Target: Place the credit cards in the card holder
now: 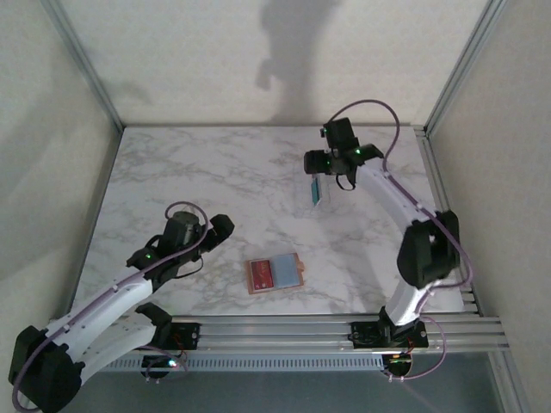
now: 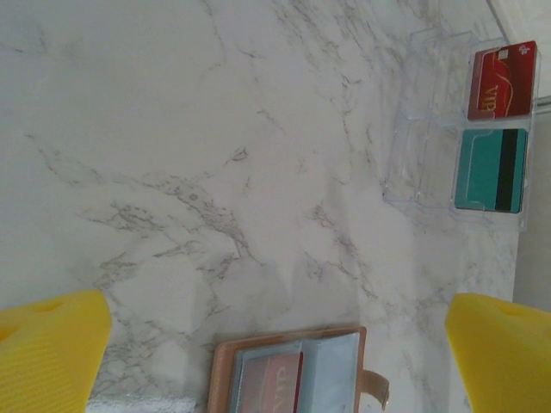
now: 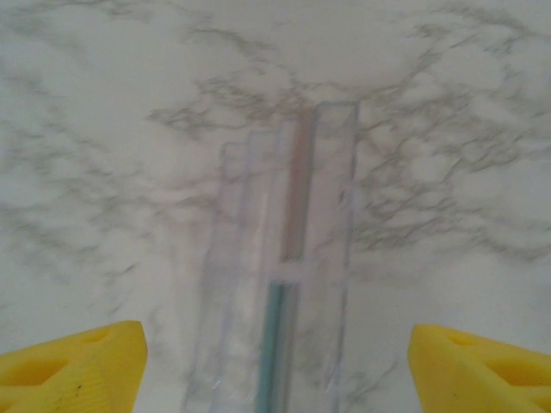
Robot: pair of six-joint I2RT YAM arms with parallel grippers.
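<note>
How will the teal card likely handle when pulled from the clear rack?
The teal card looks thin, flat and glossy: probably stiff, light, slippery. The clear rack holding it looks light, so it may shift or tip if the card drags.

card holder lies open front centre on the table, one card inside. two cards sit in a rack behind it, rightward.
</note>
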